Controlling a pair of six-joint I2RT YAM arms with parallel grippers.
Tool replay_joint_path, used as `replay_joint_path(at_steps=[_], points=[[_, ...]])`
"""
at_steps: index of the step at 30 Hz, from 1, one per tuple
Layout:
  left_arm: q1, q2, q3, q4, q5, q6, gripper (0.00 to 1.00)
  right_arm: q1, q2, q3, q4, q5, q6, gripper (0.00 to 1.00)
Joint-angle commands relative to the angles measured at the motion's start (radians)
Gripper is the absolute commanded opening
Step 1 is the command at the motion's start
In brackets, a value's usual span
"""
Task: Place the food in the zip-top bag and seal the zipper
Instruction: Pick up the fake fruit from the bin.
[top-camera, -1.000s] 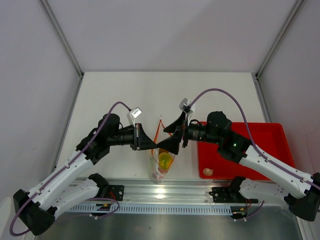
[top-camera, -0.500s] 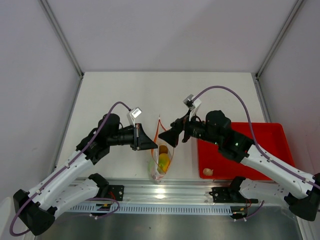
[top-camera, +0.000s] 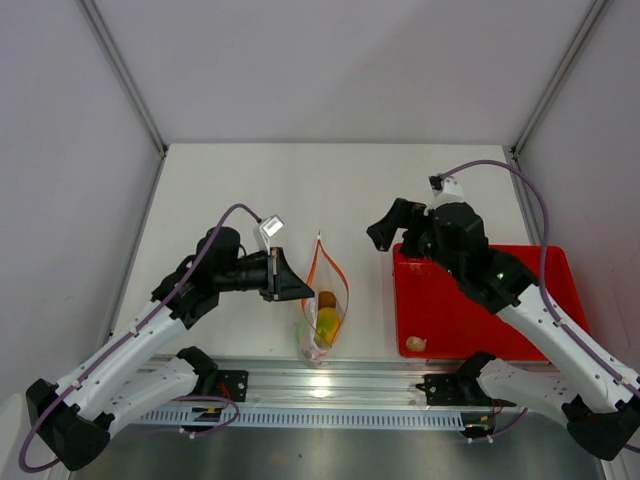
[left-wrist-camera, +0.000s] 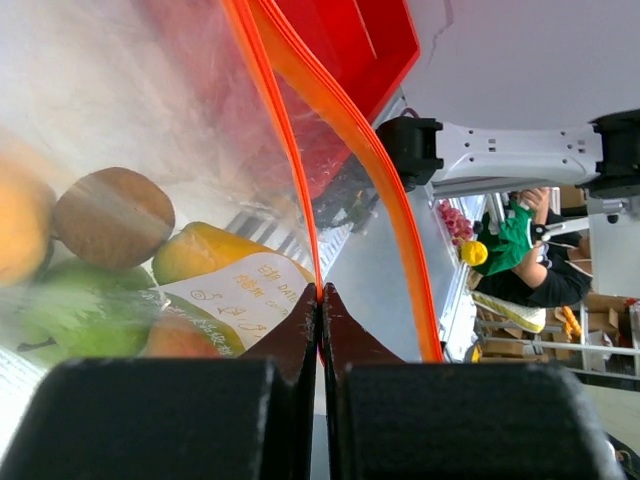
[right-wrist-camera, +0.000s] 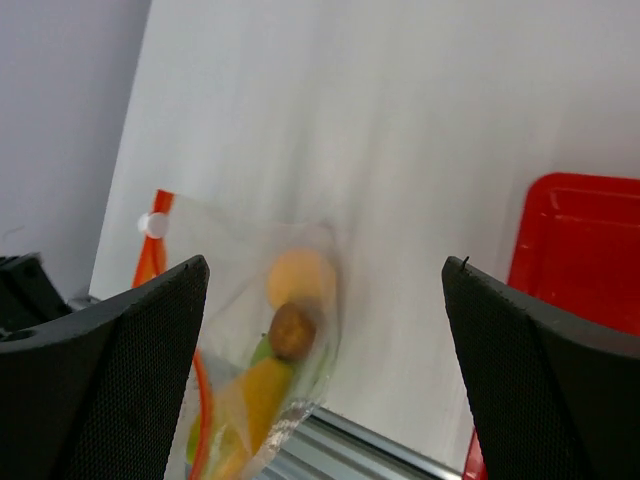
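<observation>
The left gripper (left-wrist-camera: 320, 300) pinches the zipper (left-wrist-camera: 295, 60) of the zip-top bag (top-camera: 326, 298) on the table (top-camera: 250, 190), food (top-camera: 327, 320) inside; the right gripper (top-camera: 382, 232) is wide open and empty, near the red tray (top-camera: 480, 320).

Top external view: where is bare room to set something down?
Bare: the far half of the table, beyond the right end effector, and the red tray floor except one beige piece. Crowded: around the zip-top bag, pinched by the left end effector.
</observation>
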Motion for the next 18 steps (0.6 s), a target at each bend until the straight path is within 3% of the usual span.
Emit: replay_joint_path(at_steps=[1, 9, 14, 18], points=[[-0.005, -0.003, 0.065, -0.047, -0.047, 0.049, 0.01, -0.075, -0.032, 0.085, -0.183, 0.006, 0.043, 0.99], [-0.003, -0.005, 0.018, -0.061, -0.173, 0.085, 0.01, -0.193, -0.011, 0.065, -0.487, 0.147, 0.203, 0.99], [-0.005, -0.014, 0.011, -0.099, -0.273, 0.086, 0.01, -0.366, 0.045, 0.068, -0.532, 0.034, 0.203, 0.98], [-0.005, 0.021, 0.05, -0.173, -0.327, 0.082, 0.01, -0.59, 0.124, 0.088, -0.596, -0.111, 0.221, 0.95]])
